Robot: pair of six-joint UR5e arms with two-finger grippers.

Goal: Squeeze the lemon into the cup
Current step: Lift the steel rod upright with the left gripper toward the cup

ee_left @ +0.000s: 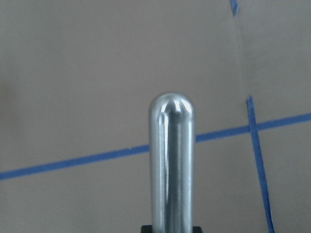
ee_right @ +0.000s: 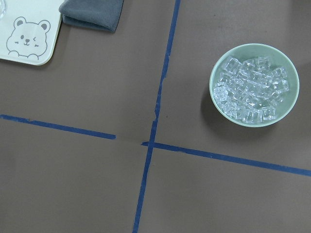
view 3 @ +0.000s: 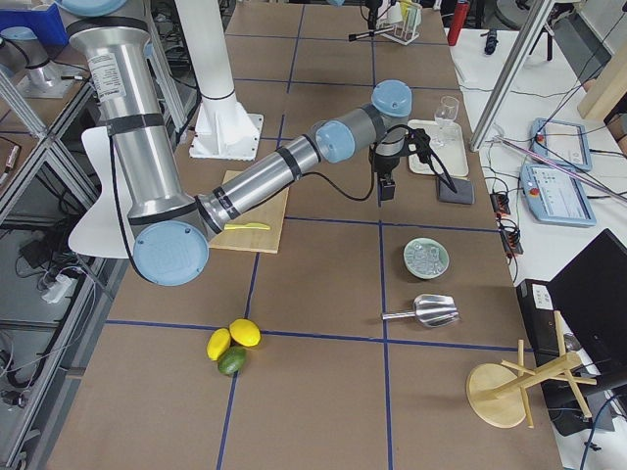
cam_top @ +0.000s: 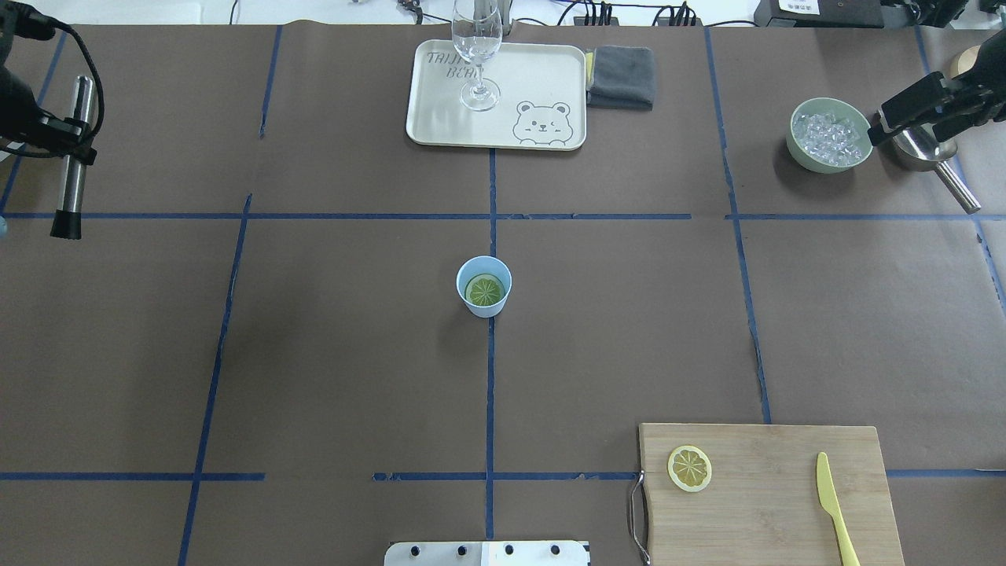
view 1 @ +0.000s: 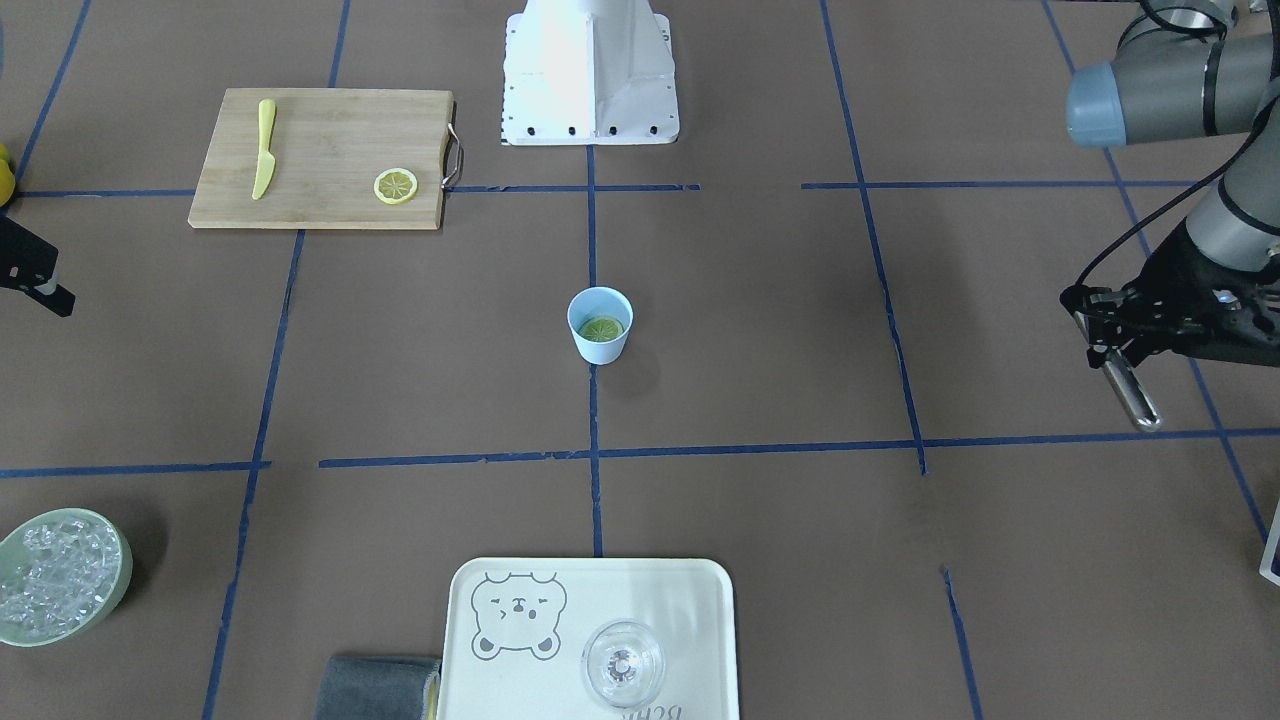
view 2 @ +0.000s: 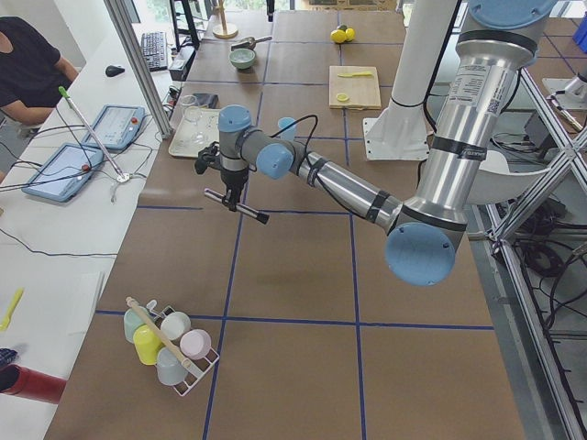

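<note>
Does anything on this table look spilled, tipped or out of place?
Nothing is spilled or tipped. The only oddity: a thin round lime slice lies whole inside the small light-blue plastic cup.

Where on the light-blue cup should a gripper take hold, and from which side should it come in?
Grip the cup across its outer wall, just below the rim, coming in level from the side. It stands upright and narrows toward the base, so the wider top probably cannot drop through closed jaws. A lime slice lies inside, so a jaw dipped into the mouth might press on it.
</note>
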